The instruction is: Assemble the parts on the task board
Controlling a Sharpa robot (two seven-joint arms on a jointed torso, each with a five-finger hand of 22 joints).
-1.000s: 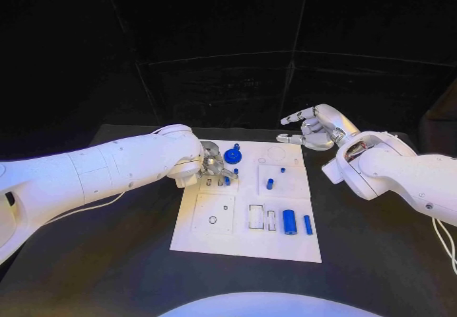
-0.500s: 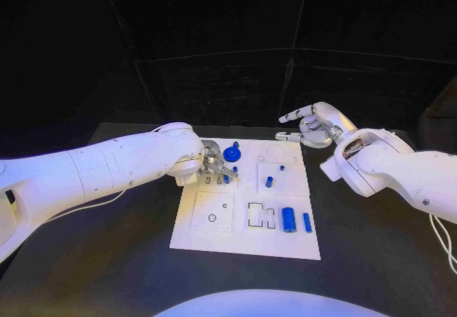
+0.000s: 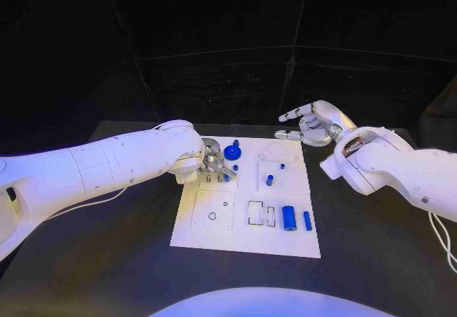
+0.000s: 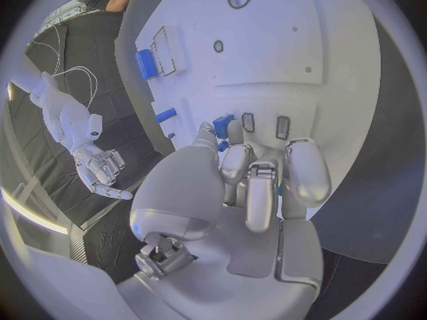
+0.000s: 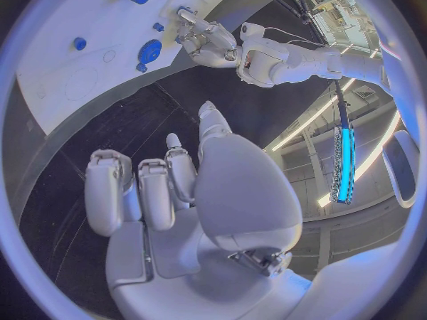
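Fingers of the left hand were bent down onto the far left part of the task board, their tips bunched close around a small blue part. From the left wrist view the piece sat just ahead of the fingertips, beside two little dark slots in the board; whether the tips actually pinched it or only touched it could not be told.

Just beyond those fingers, toward the far edge of the board, lay a round blue disc with a small blue knob beside it. Further toward the right hand, two short blue pegs stood in the board's far right panel. Well back from the fingers, on the near right part of the board, a thick blue cylinder and a thin blue bar lay side by side, next to a row of rectangular recesses. The near left panel carried a small dark ring.

Off the board's far right corner, the right hand hung above the black bench, holding nothing. Its fingers were apart and loosely curved, one stretched out toward the board, none touching it. The right wrist view showed the blue disc and the left hand well ahead of those fingertips.
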